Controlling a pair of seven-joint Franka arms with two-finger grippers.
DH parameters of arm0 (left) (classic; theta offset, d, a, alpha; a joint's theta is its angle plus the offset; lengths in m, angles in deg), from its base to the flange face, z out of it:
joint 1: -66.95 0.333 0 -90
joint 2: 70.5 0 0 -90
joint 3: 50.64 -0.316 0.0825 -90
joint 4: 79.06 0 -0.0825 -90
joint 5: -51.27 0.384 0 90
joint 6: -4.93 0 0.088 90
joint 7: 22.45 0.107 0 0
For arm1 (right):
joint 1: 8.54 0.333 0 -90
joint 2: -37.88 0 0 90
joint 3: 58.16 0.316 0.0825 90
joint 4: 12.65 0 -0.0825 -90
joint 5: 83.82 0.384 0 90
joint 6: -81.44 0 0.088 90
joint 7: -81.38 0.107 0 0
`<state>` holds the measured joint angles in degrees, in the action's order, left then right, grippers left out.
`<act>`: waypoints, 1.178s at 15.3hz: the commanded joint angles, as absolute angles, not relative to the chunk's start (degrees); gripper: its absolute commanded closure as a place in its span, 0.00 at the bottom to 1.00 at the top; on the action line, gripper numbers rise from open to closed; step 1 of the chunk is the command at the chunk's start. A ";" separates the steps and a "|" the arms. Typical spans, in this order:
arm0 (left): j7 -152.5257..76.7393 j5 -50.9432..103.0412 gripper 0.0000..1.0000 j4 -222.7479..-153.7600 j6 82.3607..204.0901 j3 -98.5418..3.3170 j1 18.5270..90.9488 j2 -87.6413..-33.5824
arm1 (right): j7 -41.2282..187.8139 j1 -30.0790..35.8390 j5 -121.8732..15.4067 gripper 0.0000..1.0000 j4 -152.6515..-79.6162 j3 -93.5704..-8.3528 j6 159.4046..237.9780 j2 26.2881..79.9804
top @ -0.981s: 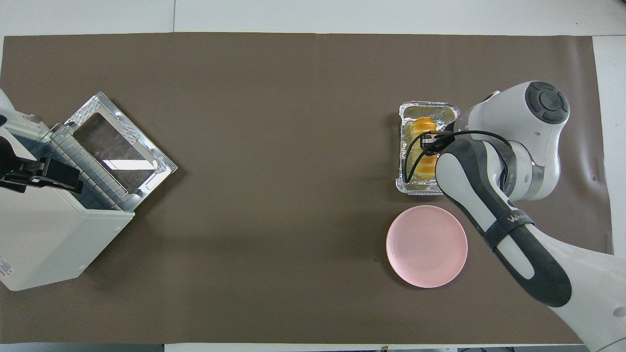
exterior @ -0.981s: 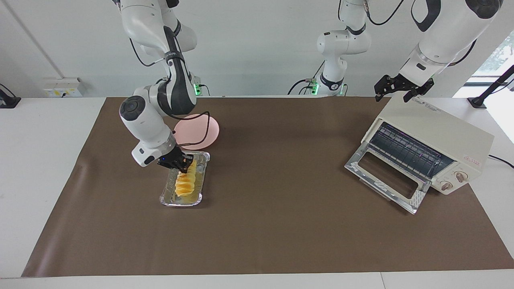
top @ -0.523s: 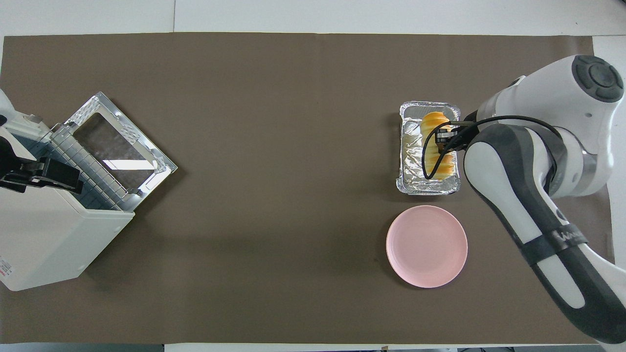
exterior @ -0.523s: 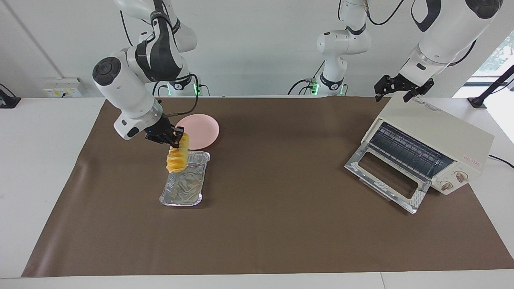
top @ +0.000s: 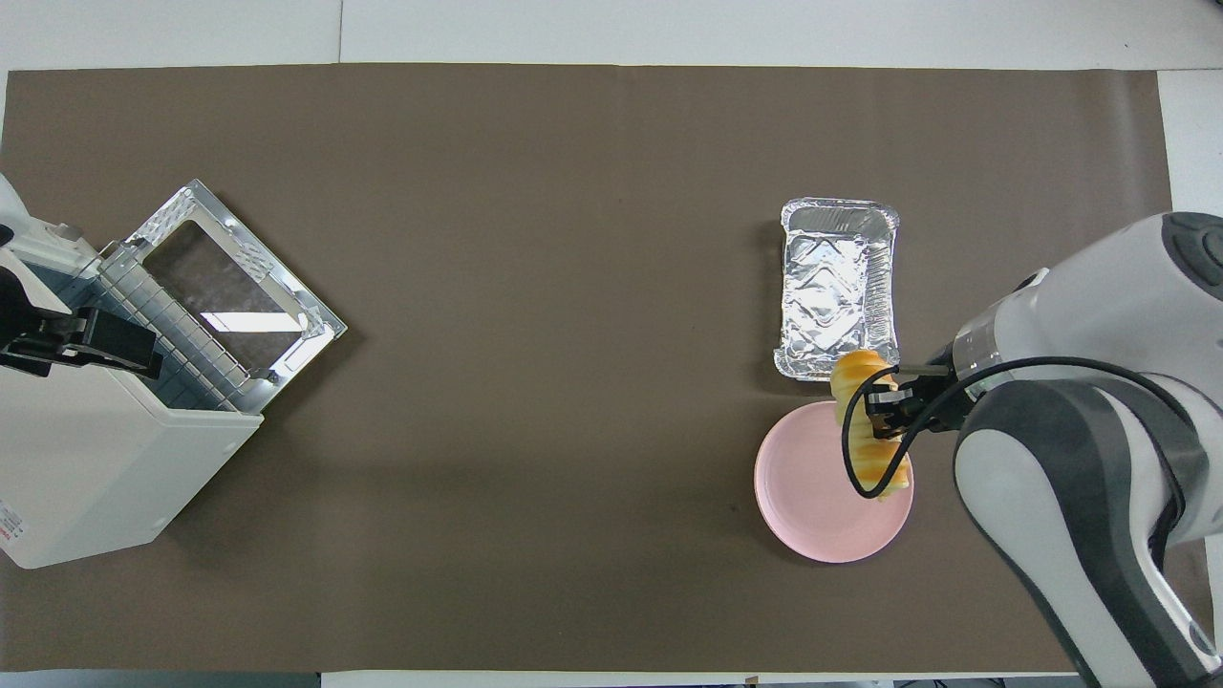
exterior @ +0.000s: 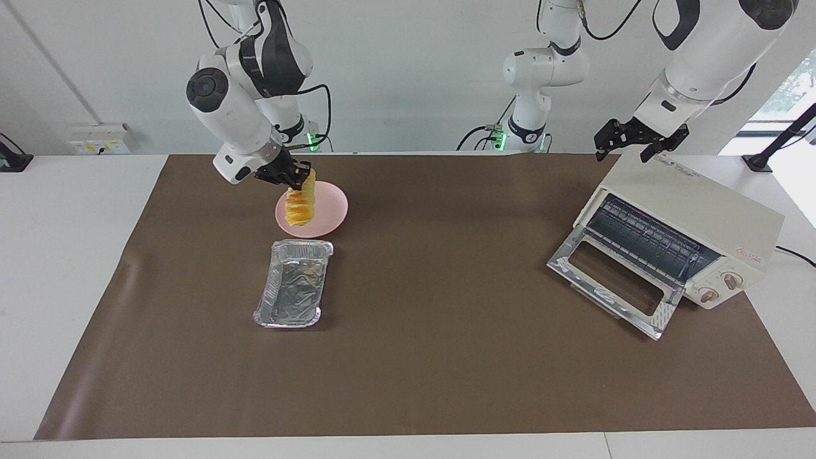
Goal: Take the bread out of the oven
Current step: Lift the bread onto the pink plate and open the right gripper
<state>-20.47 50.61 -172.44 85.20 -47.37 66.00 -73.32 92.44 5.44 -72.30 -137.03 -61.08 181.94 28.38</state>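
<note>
My right gripper [exterior: 294,178] [top: 881,417] is shut on the golden ridged bread [exterior: 299,206] [top: 864,435], which hangs from it, tilted, in the air over the pink plate [exterior: 328,212] [top: 812,497]. The cream-white oven [exterior: 698,220] [top: 86,459] stands at the left arm's end of the table with its glass door [exterior: 612,284] [top: 229,277] dropped open and its wire rack bare. My left gripper [exterior: 637,141] [top: 81,342] waits over the oven's top.
The silver foil tray [exterior: 292,292] [top: 838,287] lies empty on the brown mat [exterior: 446,357], beside the plate and farther from the robots. The left arm's base stands at the wall.
My right gripper lifted the bread out of the foil tray and carried it toward the robots until it hangs over the pink plate. The tray is now empty. The left arm has not moved.
</note>
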 commanded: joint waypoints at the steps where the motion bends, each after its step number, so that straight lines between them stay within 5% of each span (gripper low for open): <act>1: -19.90 49.78 0.00 -173.19 85.79 -47.04 66.87 -74.28 | 94.03 6.83 -73.54 1.00 -147.35 -60.71 187.86 22.25; 17: -19.90 49.78 0.00 -173.19 85.79 -47.04 66.87 -74.28 | 94.74 9.82 -73.54 1.00 -162.76 -59.39 209.94 23.38; 18: -19.90 49.78 0.00 -173.19 85.79 -47.04 66.87 -74.28 | 94.83 9.82 -73.54 0.72 -162.50 -59.39 209.94 23.73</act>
